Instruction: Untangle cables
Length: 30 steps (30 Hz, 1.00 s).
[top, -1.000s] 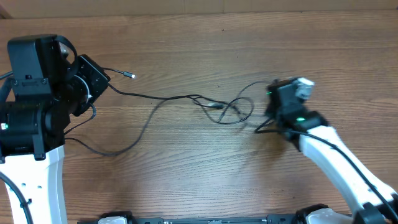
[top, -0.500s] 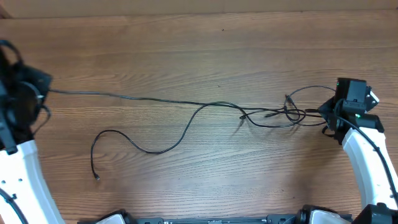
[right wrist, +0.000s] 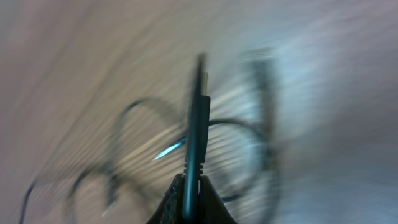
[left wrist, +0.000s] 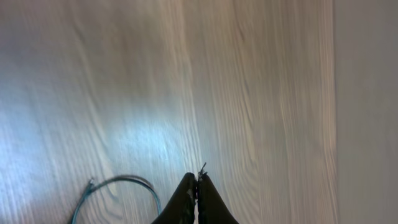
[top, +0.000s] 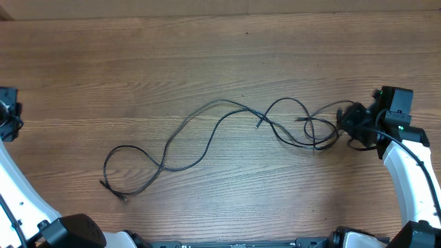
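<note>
Three thin black cables [top: 220, 102] lie in loose curves across the middle of the table. They are knotted together in loops [top: 313, 134] at the right, and free ends trail into a loop [top: 107, 162] at the lower left. My right gripper [top: 346, 124] sits at the right end of the tangle. In the right wrist view it [right wrist: 191, 183] is shut on a black cable plug [right wrist: 196, 124] that sticks out past the fingertips. My left gripper [top: 8, 118] is at the far left edge, away from the cables. In the left wrist view it [left wrist: 198, 182] is shut, with a cable loop [left wrist: 124, 179] on the table beside it.
The wooden table [top: 220, 55] runs to a pale far edge at the top. The white right arm [top: 406, 172] comes in from the lower right and the white left arm [top: 21, 186] from the lower left.
The cable stretched taut to my left gripper now lies slack in curves on the table. The left gripper has drawn back to the left edge. The right gripper shifted slightly right with its plug.
</note>
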Available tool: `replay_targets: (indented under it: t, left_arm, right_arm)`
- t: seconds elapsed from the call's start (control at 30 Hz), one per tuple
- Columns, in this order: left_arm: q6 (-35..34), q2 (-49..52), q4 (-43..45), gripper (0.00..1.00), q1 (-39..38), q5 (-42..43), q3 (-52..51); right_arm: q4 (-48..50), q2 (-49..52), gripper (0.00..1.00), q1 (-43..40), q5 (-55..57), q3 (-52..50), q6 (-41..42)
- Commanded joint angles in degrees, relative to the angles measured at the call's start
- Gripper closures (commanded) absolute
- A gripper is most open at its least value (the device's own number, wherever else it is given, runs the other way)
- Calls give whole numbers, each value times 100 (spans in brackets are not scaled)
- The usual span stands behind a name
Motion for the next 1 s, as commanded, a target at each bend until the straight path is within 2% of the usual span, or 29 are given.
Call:
replay_targets:
  t: [0.0, 0.03, 0.07, 0.1, 0.13, 0.17, 0.23, 0.33, 0.4, 0.43, 0.47, 0.53, 0.57, 0.83, 0.97]
  left_arm:
    - [990, 42, -37, 87, -195, 1252, 81]
    - [1187, 44, -42, 82, -271, 1447, 79]
    - [1410, 44, -39, 72, -400, 1696, 79]
    - [1545, 44, -39, 64, -492, 1843, 79]
    - [1655, 44, -39, 50, -592, 1943, 79]
    - [1687, 44, -42, 43, -675, 1947, 79]
    - [1735, 44, -42, 25, -879, 1937, 79]
    - [1740, 44, -50, 10, -1163, 1923, 79]
    - [1740, 44, -94, 6, -1303, 1926, 79]
    - [1773, 44, -166, 5, -1432, 1926, 76]
    - [1786, 44, -199, 5, -1484, 1926, 74]
    - [1805, 44, -284, 5, -1596, 1930, 74]
    - [1803, 44, -313, 5, -1644, 1932, 74]
    - [1801, 44, -396, 0, -2465, 1867, 68]
    - [1801, 44, -389, 0, -2830, 1587, 63]
  right_arm:
    - [254, -138, 96, 208, -2625, 42, -1108]
    - [424, -157, 96, 339, -3062, 42, -1110]
    - [586, -157, 94, 507, -3392, 42, -1113]
    - [621, -157, 92, 586, -3427, 42, -1113]
    - [660, -157, 90, 780, -3423, 42, -1169]
    - [660, -155, 89, 876, -3421, 42, -1276]
    - [660, -157, 71, 1123, -3158, 42, -1427]
    - [658, -157, 54, 1281, -2662, 42, -1429]
    - [658, -177, 37, 1274, -2498, 42, -1427]
    - [654, -232, 23, 1220, -2267, 42, -1419]
    - [643, -269, 19, 1187, -2120, 42, -1401]
    - [599, -382, 4, 1115, -1670, 46, -1285]
    - [546, -448, 0, 1075, -1316, 61, -1128]
    - [-391, -973, 0, 876, 1519, 149, 507]
    - [-723, -986, 0, 879, 1657, 149, 538]
